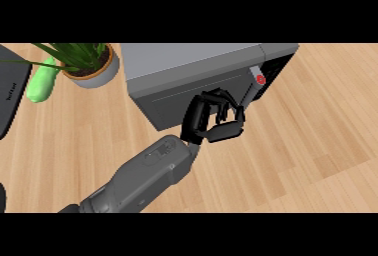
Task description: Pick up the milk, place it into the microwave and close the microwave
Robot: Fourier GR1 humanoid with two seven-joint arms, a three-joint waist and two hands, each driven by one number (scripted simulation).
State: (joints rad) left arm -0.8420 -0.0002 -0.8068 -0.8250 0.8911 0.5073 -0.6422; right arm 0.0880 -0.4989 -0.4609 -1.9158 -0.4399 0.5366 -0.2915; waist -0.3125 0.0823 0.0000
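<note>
Push squarely through the free edge of the microwave door (171,102) with the left hand (216,119), fingers half-curled and gripping nothing, until the gap shuts on the milk carton (258,79), apparently already inside, without shoving the microwave (193,59) along the counter (310,135).

Black hand (214,117) with curled fingers against the grey microwave (184,65) door.
</note>
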